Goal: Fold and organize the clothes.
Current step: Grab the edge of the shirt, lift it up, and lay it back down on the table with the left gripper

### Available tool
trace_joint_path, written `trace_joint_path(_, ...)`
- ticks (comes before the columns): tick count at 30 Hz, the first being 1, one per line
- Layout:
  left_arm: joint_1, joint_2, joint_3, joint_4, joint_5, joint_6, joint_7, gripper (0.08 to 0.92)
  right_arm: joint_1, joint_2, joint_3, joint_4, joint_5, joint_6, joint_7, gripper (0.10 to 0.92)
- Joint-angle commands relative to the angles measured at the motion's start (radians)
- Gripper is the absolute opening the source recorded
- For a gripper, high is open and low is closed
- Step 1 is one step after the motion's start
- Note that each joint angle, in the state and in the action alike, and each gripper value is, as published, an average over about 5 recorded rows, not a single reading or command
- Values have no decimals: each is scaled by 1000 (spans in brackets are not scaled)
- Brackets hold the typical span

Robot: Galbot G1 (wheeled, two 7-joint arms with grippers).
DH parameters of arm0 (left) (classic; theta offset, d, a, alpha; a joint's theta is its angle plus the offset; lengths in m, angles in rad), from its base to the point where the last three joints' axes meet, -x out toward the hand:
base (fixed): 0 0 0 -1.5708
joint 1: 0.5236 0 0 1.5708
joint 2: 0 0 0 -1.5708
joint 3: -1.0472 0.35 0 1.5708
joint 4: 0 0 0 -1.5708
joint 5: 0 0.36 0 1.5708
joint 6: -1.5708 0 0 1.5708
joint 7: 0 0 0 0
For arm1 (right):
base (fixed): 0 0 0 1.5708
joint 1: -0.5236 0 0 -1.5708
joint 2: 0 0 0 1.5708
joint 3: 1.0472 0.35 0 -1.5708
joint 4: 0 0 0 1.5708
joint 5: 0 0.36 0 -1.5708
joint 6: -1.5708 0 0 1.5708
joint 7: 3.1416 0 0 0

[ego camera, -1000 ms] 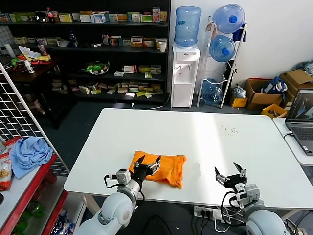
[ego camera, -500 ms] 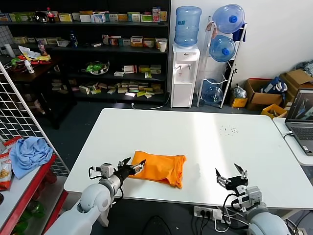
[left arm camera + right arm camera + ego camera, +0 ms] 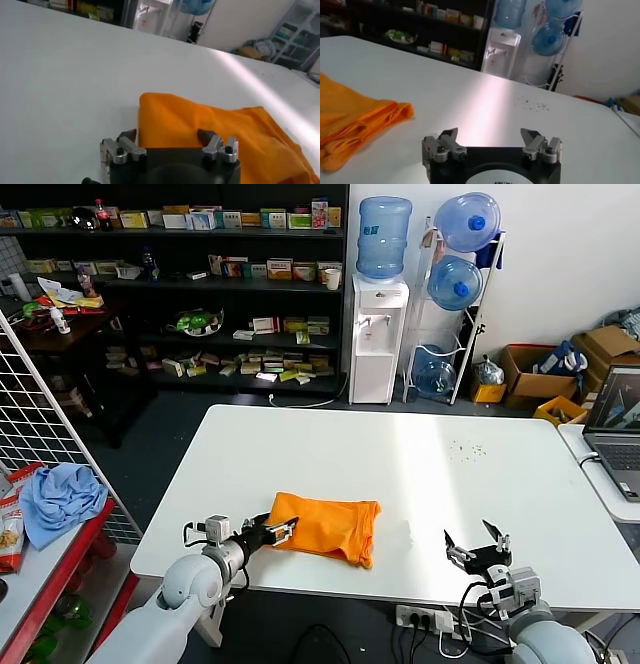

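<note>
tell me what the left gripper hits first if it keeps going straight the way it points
Most likely the folded orange T-shirt. The left gripper is open, low over the white table, aimed at the shirt's near edge; nothing else lies between, though the exact gap is unclear.

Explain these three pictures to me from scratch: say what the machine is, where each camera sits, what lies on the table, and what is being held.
This is a robot with two arms, each ending in a two-fingered gripper. The wide picture comes from a camera on its head; the other two come from cameras on its wrists. On the white table lies one folded orange T-shirt. The left gripper sits open at the shirt's edge, one finger over the fabric, gripping nothing. The right gripper waits open near the table's front edge, apart from the shirt. Nothing is held.
</note>
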Motion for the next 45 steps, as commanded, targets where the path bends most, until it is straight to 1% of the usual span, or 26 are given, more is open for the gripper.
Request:
trace_joint_path(1, -3, -4, -7, 18, -8, 16, 32, 802, 2, 0, -1, 2, 2, -3, 3, 823)
trace_joint_path(3, -3, -6, -7, 17, -8, 14, 32, 765, 5, 0, -3, 1, 2, -4, 4, 823)
trace_joint_path(6, -1, -7, -7, 16, -8, 10, 31, 681, 6, 1, -4, 0, 3, -4, 4, 823)
trace_joint_path(14, 12, -12, -9, -3, -10, -20, 5, 430, 9, 1, -6, 0, 5, -4, 5, 823)
trace_joint_path(16, 18, -10, -14, -8, -9, -32, -6, 378, 12, 2, -9, -1, 5, -4, 5, 823)
trace_joint_path(20, 30, 10, -34, -23, -10, -47, -32, 257, 18, 5, -19, -5, 5, -4, 5, 823)
trace_joint_path(23, 37, 43, -56, -35, -15, -46, -62, 191, 30, 8, -31, -7, 5, -4, 6, 823)
trace_joint_path(28, 47, 107, -105, -54, -4, -22, -133, 172, 73, 11, -68, -23, 5, -9, 11, 823)
trace_joint_path(33, 67, 209, -175, -61, 45, -10, -189, 172, 113, 14, -110, -34, 6, -13, 17, 823)
trace_joint_path(36, 73, 279, -213, -42, 91, -18, -193, 172, 132, 21, -134, -40, 6, -14, 18, 823)
trace_joint_path(39, 72, 333, -241, -1, 169, -41, -183, 172, 143, 27, -149, -43, 5, -14, 18, 823)
trace_joint_path(42, 65, 369, -259, 50, 284, -92, -173, 172, 148, 30, -157, -43, 5, -13, 18, 823)
trace_joint_path(45, 59, 387, -272, 94, 419, -156, -174, 172, 149, 34, -160, -41, 5, -12, 17, 823)
